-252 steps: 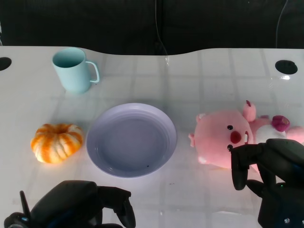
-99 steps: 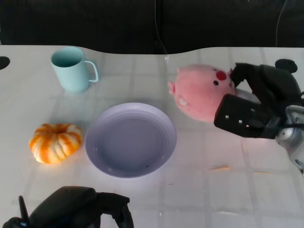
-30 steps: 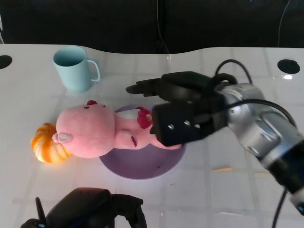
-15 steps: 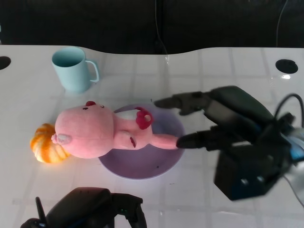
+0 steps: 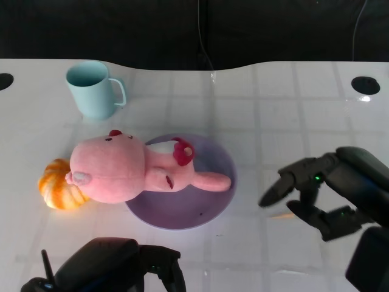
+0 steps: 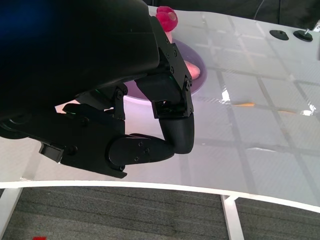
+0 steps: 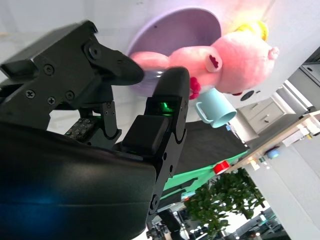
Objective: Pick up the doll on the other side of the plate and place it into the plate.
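Two hands sit nearest the camera. The left hand (image 5: 118,267) rests low at the desk's (image 5: 292,103) front edge, fingers curled in on nothing. The right hand (image 5: 328,191) hangs beside the plate (image 5: 182,210), fingers spread and empty. Beyond them the doll (image 5: 121,170) lies on its side across the plate, its head overhanging the rim and touching the pumpkin (image 5: 51,185). Judging by that, the placing looks done; the right hand should draw clear without brushing the doll's leg. Farthest back stands the mug (image 5: 92,89).
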